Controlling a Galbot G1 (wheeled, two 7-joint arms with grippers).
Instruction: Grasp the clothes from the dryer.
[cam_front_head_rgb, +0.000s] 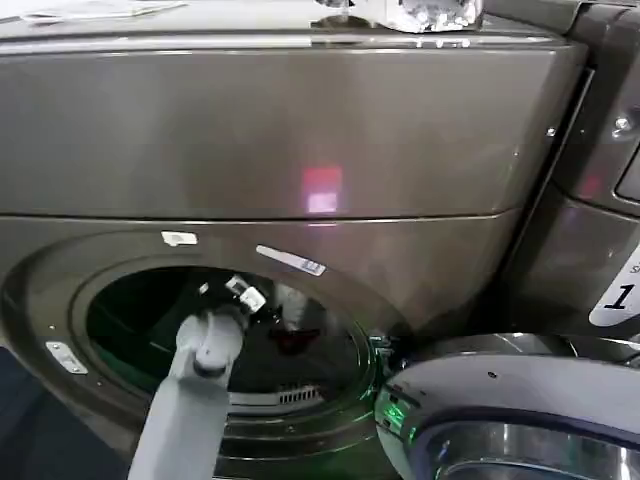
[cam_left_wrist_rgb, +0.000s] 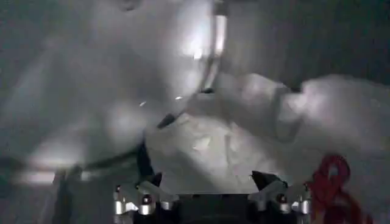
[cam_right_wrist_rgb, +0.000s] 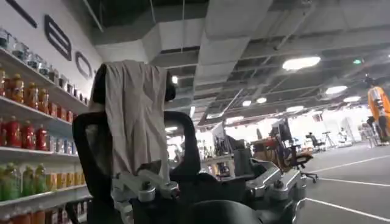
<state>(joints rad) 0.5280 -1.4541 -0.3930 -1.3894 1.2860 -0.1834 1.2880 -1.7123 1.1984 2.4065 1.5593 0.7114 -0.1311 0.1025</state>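
As left gripper (cam_left_wrist_rgb: 210, 198) nears, clothes (cam_left_wrist_rgb: 244, 143) sprawl sideways.

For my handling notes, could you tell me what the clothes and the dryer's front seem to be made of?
The clothes: soft white fabric, matte and creased in folds, with a dark red piece that looks stringy. The dryer: front looks like bronze-grey painted metal, smooth and semi-glossy, since it mirrors a reddish glow.
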